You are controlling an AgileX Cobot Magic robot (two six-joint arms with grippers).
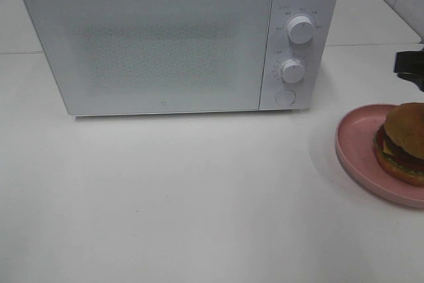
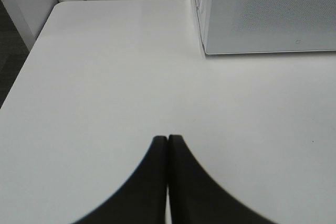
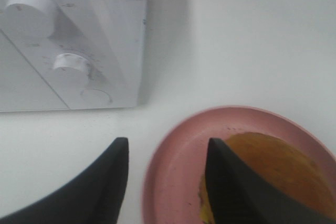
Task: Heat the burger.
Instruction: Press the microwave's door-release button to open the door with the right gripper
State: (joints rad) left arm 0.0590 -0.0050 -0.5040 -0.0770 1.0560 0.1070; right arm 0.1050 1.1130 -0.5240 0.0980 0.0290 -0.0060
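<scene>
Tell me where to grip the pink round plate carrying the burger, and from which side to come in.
Grip the pink round plate by its bare rim on the side facing the white microwave oven, coming from above, one finger inside the rim, one outside. The layered burger sits toward the opposite side, leaving that stretch free. The right gripper, fingers open, hangs well above the table.
</scene>
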